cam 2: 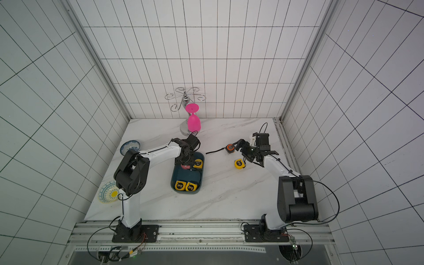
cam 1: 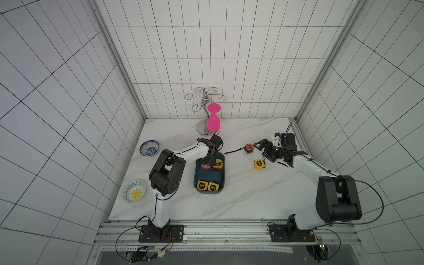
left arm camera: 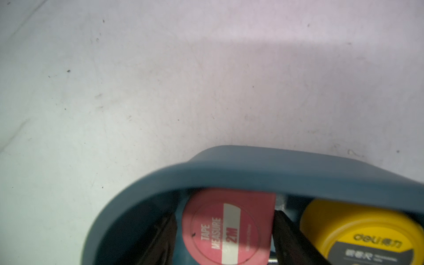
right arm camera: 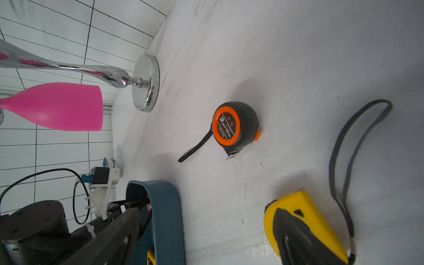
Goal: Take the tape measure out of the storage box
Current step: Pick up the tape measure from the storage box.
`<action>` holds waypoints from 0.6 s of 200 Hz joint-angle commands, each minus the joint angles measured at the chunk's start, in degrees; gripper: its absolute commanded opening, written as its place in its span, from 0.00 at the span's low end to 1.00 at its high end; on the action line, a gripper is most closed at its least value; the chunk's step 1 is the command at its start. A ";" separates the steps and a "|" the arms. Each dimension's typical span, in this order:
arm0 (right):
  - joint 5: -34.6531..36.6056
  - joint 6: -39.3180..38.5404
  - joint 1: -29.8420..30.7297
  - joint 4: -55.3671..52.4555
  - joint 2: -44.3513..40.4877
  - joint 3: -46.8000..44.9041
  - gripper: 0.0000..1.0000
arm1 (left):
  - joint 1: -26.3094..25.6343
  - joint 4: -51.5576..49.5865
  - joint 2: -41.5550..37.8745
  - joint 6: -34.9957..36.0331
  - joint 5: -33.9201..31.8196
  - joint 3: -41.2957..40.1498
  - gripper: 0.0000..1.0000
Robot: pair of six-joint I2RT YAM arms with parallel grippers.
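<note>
Dark teal-blue plastic storage box (cam 1: 210, 177) holds one pink plastic tape measure (left arm camera: 226, 229) and three yellow tape measures (cam 1: 218, 163).
The left jaws are open around the pink one, mostly hidden from above; the right jaws stand apart.

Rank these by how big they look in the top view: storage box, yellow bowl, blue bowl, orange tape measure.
Largest first:
storage box
yellow bowl
blue bowl (farther, so unsure)
orange tape measure
</note>
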 commanded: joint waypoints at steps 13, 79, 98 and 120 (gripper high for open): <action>-0.66 -1.10 -0.34 0.01 1.17 0.96 0.95 | 0.78 0.18 1.55 0.12 1.56 0.57 0.65; -1.50 -1.62 -0.34 -0.28 2.16 1.32 0.96 | 0.92 -1.75 4.42 0.12 4.98 0.53 0.58; -1.63 -1.79 -0.36 -0.47 2.36 1.40 0.96 | 0.92 -1.80 4.85 0.06 5.48 0.40 0.63; -1.63 -1.98 -0.36 -0.73 2.44 1.40 0.96 | 0.93 -2.02 4.95 -0.07 6.03 0.27 0.67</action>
